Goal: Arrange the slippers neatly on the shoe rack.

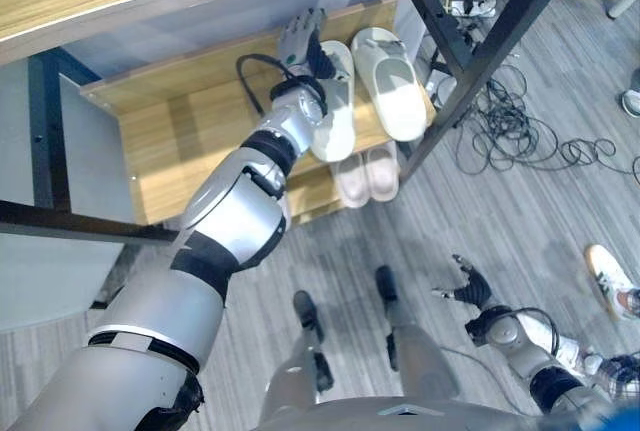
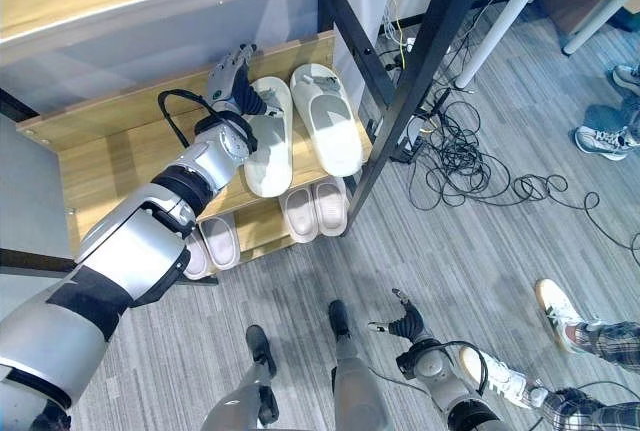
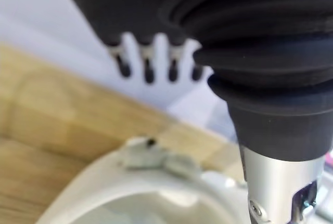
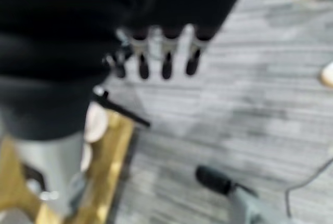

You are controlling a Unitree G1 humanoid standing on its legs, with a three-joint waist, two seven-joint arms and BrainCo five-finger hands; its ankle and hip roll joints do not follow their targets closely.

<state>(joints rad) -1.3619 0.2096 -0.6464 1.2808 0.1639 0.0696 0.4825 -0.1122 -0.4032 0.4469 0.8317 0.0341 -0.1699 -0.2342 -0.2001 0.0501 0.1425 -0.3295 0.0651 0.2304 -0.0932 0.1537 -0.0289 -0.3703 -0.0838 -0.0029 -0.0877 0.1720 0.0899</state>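
Note:
Two white slippers lie side by side on the wooden shoe rack's shelf [image 1: 180, 131]. The left slipper [image 1: 337, 111] lies partly under my left wrist, and the right slipper [image 1: 392, 81] lies free beside it. My left hand [image 1: 300, 39] is open above the far end of the left slipper, its straight fingers [image 3: 148, 68] reaching past the slipper [image 3: 156, 193] towards the back wall. I cannot tell whether the hand touches it. My right hand [image 1: 468, 287] hangs open low over the floor, holding nothing, with relaxed fingers [image 4: 166, 63].
A pair of pink slippers [image 1: 368, 173] sits on the lower shelf, with another pale pair [image 2: 205, 246] to its left. A black frame post [image 1: 470, 61] stands at the rack's right end. Cables [image 1: 520, 131] lie tangled on the floor beyond it. A person's shoe [image 1: 610, 276] is at the right.

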